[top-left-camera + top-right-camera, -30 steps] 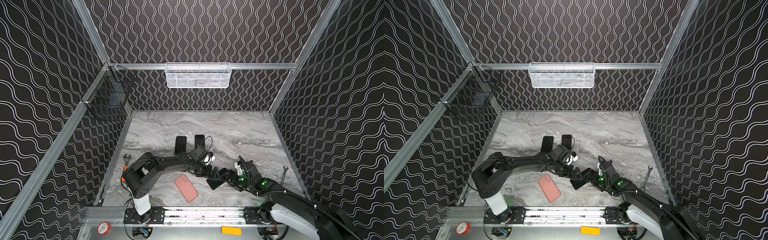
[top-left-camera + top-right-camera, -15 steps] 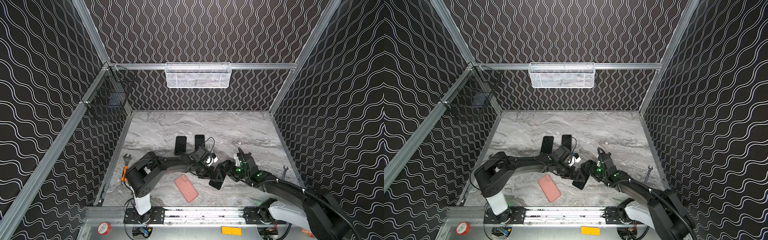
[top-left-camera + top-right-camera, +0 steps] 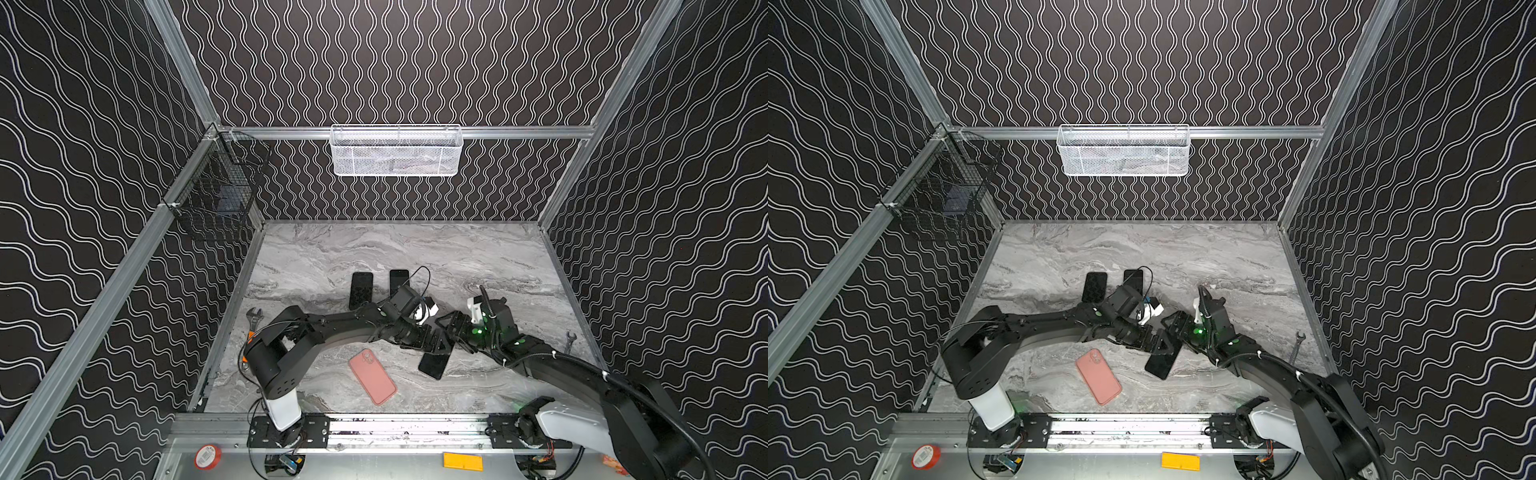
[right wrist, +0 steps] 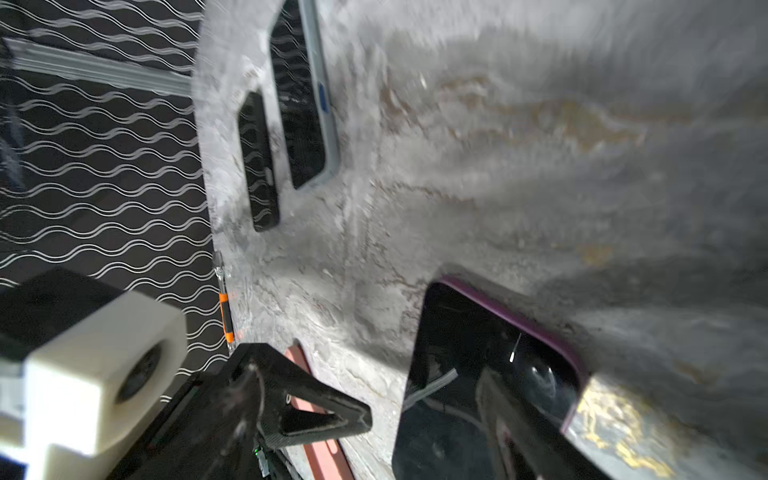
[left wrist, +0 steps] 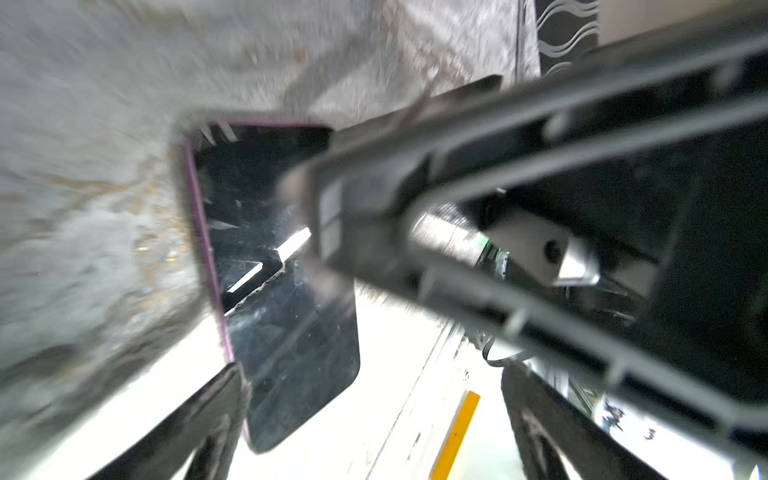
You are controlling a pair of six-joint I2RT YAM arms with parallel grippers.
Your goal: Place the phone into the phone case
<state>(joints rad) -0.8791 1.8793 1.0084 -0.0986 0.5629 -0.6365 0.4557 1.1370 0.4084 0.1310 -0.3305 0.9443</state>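
Robot test cell, laboratory type. Booth of aluminium rails with black wave-patterned walls; marble-print table; left arm and right arm bolted to a base rail; white basket and black basket hung on the frame; wrench at the edge.
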